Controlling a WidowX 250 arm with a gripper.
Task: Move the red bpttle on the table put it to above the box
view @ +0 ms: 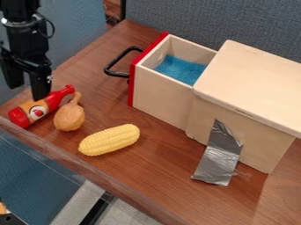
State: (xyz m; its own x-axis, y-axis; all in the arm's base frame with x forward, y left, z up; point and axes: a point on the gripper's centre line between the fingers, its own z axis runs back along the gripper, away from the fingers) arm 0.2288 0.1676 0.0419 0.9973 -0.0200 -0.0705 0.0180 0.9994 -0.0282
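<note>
The black gripper [27, 91] hangs at the upper left, its two fingers apart with nothing between them. Just below it, the red bottle [52, 102] with an orange label lies on its side near the table's left edge, its cap toward the upper right. One fingertip is close to the bottle's upper side; whether they touch I cannot tell. The light wooden box [254, 81] stands at the right with a flat top, and its red-fronted drawer [162, 94] is pulled out, showing a blue lining.
A brown onion-shaped toy [70, 117] lies right beside the bottle. Yellow corn [110, 139] lies nearer the front edge. The drawer's black handle [115, 63] sticks out leftward. Silver tape [218, 158] runs from the box's front onto the wooden table [159, 176]. A grey partition stands behind.
</note>
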